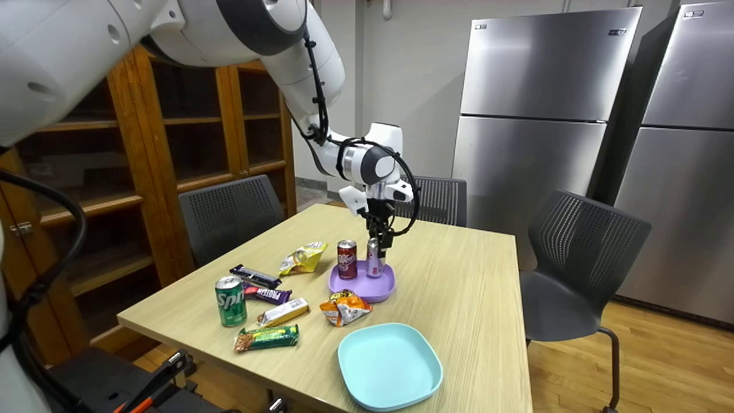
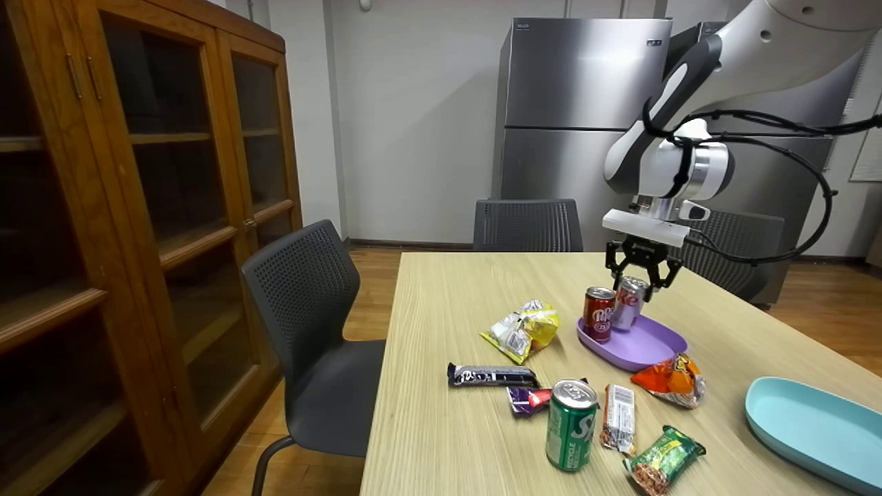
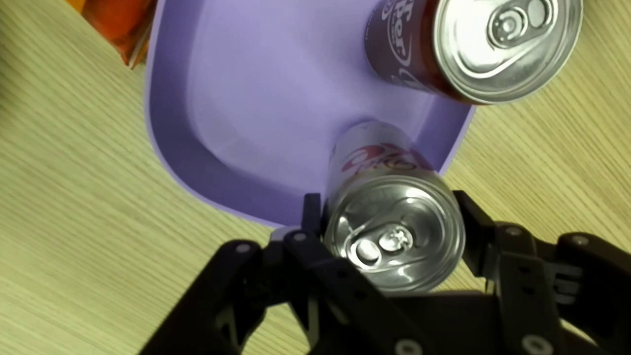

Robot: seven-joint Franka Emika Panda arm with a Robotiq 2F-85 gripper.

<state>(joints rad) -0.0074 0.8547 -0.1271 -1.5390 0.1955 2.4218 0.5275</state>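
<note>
On the pale wood tabletop [image 1: 464,275], the turquoise tray [image 1: 390,367] is seen apart from the purple tray [image 3: 276,98], where the work is centred. The hand [image 3: 388,213] is held low over the edge of the purple tray, pointed down. Just beside the purple tray an orange snack bag [image 1: 346,310] is found, so a wide sideways sweep is best avoided there. Within the purple tray, the Dr Pepper can [image 1: 347,261] is stood upright near the hand; that narrow gap should be guarded, with any shift made away from it. Also at the purple tray, the silver Diet Coke can [image 2: 628,308] is gripped by the hand, its upper part held by 2 fingertips [image 3: 311,214] on opposite sides. Whether its base is fully seated in the purple tray cannot be told, and a slight lean is suggested in an exterior view. It should be brought upright and judged flat before the grip is eased, and the fingertips should then be parted evenly. If it is raised, a straight vertical line should be kept until the purple tray's rim is cleared.
</note>
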